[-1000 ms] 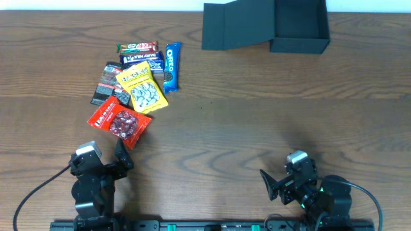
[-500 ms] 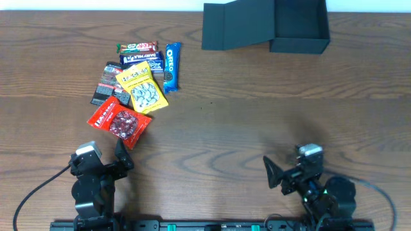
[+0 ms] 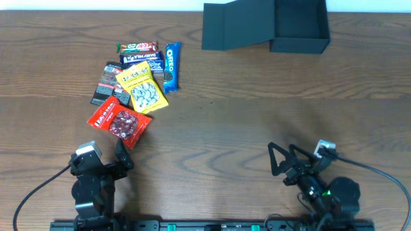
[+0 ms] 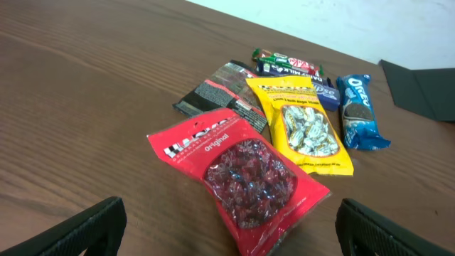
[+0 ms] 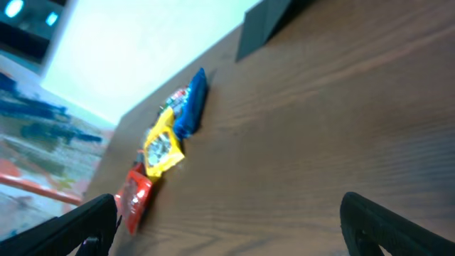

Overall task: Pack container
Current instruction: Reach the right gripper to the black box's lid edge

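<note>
The dark container [image 3: 298, 25] stands open at the table's far edge, its flap lid [image 3: 234, 25] lying to its left; a corner shows in the left wrist view [image 4: 423, 89]. Several snack packets lie at the left: a red bag [image 3: 119, 122] [image 4: 242, 174], a yellow bag [image 3: 141, 86] [image 4: 302, 124], a blue Oreo pack [image 3: 171, 64] [image 4: 359, 110], a black packet [image 3: 108, 83] and bars [image 3: 138, 47]. My left gripper [image 3: 119, 154] [image 4: 227, 231] is open and empty just in front of the red bag. My right gripper [image 3: 282, 163] [image 5: 227, 227] is open and empty over bare table at the near right.
The wooden table [image 3: 257, 115] runs to a white wall at the back. The arms' bases and a black rail [image 3: 205, 226] sit along the near edge.
My right arm has risen and turned, its gripper now pointing left toward the snacks. The left arm and all objects have not moved.
</note>
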Available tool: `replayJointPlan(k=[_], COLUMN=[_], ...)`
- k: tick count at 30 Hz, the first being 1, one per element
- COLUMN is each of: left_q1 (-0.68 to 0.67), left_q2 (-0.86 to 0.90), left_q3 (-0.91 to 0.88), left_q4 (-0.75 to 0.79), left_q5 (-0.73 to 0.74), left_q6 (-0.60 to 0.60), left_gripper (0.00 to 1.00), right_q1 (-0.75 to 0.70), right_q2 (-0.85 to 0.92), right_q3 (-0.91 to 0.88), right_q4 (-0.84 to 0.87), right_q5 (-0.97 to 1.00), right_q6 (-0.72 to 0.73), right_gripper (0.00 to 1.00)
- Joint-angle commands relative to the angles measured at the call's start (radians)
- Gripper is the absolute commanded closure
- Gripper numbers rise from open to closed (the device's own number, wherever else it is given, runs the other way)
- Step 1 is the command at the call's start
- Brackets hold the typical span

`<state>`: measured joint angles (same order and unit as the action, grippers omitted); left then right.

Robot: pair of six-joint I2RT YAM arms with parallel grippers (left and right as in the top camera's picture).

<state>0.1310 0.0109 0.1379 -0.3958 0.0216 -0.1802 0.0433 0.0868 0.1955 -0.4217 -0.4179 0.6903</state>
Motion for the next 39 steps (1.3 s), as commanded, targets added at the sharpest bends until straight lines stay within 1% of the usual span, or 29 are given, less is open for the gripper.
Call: replayJointPlan(k=[1,4,8,13,19,23,29,32,39], left_q1=[0.005,0.005,0.005,0.005,0.005,0.005,0.005,0.005,0.005], left_q2=[-0.005,-0.005,-0.005,-0.005,-0.005,-0.005,-0.005,-0.005,-0.005], left_q3=[-0.02,-0.02,-0.02,-0.02,-0.02,-0.02,-0.02,-0.02,-0.02], left_q4=[-0.004,-0.004,-0.004,-0.004,-0.004,-0.004,-0.004,-0.004,-0.004], left_q5=[-0.01,-0.01,-0.01,-0.01,-0.01,-0.01,-0.01,-0.01,-0.01], left_q6=[0.0,0.0,0.0,0.0,0.0,0.0,0.0,0.0,0.0], left_gripper=[0.05,0.05,0.05,0.05,0.05,0.05,0.05,0.05,0.05], right_q1=[0.01,0.01,0.01,0.011,0.011,0.011,0.01,-0.001,-0.056], right_q2=[0.129,0.322,0.645,0.996,1.4,1.598,1.91,2.076,2.401], right_q3=[0.08,0.184,0.388,0.658,1.029,1.225,1.558,1.741,2.138], right_q4=[0.007,0.009,0.022,0.022,0.02,0.014,0.008,-0.037,-0.188], right_q5=[0.02,0.08,0.171,0.299,0.457,0.523,0.585,0.595,0.555], right_q6=[-0.128,-0.235,-0.379,-0.477,-0.515,-0.517,-0.631,-0.67,-0.669], right_gripper=[0.01,0.01,0.01,0.01,0.01,0.01,0.01,0.01,0.01])
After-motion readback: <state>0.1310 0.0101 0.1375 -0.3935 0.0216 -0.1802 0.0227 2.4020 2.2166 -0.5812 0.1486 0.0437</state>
